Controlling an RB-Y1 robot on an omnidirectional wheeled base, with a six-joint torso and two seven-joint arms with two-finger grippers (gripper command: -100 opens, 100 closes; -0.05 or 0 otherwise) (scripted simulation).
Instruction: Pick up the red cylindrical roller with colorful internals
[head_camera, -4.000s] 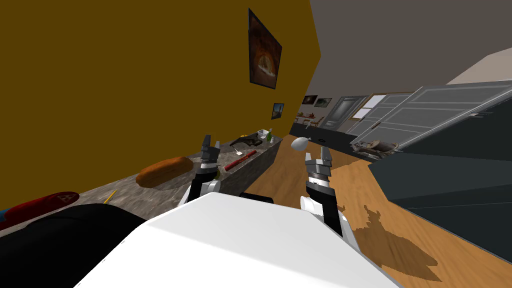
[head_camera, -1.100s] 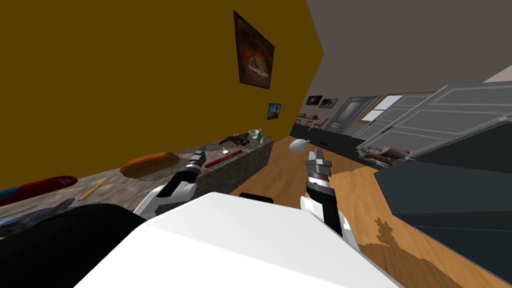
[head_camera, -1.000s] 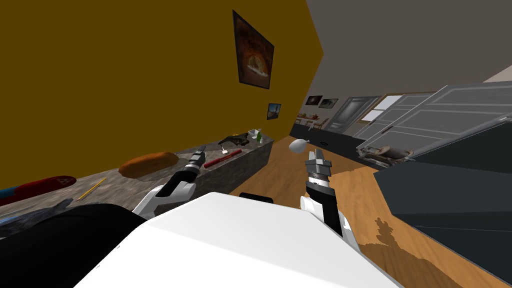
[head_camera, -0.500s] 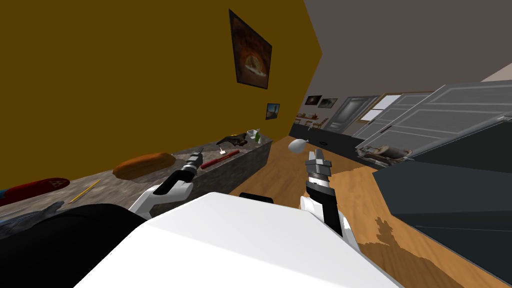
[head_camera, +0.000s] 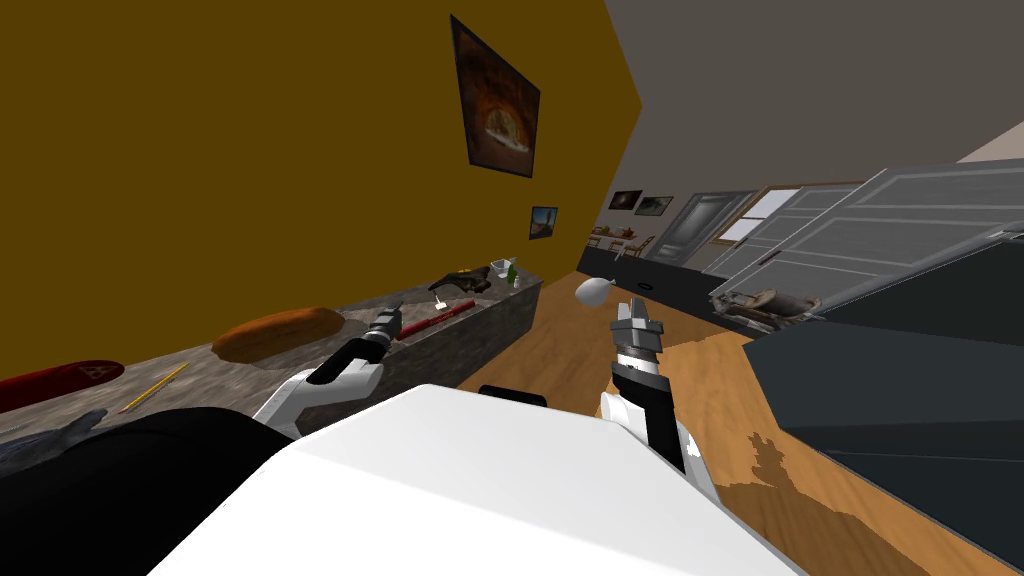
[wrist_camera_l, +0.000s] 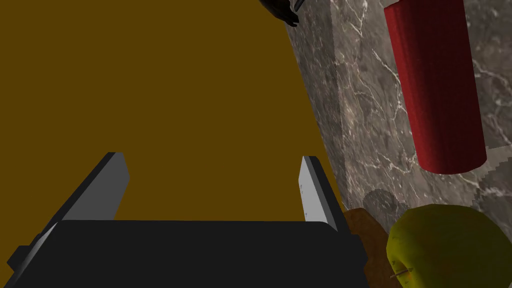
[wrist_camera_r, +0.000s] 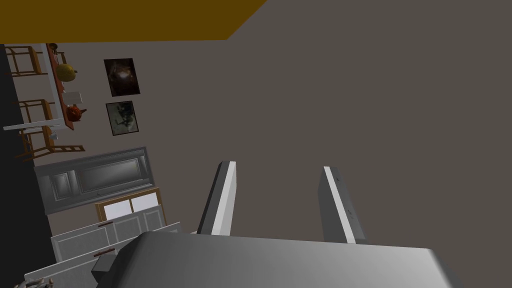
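The red cylindrical roller (head_camera: 437, 319) lies on the grey marble counter (head_camera: 300, 375) along the ochre wall. In the left wrist view the red roller (wrist_camera_l: 435, 90) is close but off to one side of my left gripper (wrist_camera_l: 211, 157), outside its fingers. That gripper is open, with nothing but the wall behind the gap. In the head view my left gripper (head_camera: 385, 318) reaches over the counter just short of the roller's near end. My right gripper (head_camera: 634, 315) is held upright over the wooden floor; in its wrist view the right gripper (wrist_camera_r: 277, 167) is open and empty.
A yellow-green apple (wrist_camera_l: 445, 247) sits by the left gripper, near the roller's end. An orange-brown loaf (head_camera: 268, 334), a pencil (head_camera: 152, 387) and a red object (head_camera: 55, 378) lie nearer the camera along the counter. A dark object (head_camera: 455, 283), cup (head_camera: 497, 267) and green bottle (head_camera: 512, 272) stand beyond the roller.
My left arm has gone from upright to stretched low over the counter towards the roller. The head view has shifted slightly with my own move. The right arm is unchanged.
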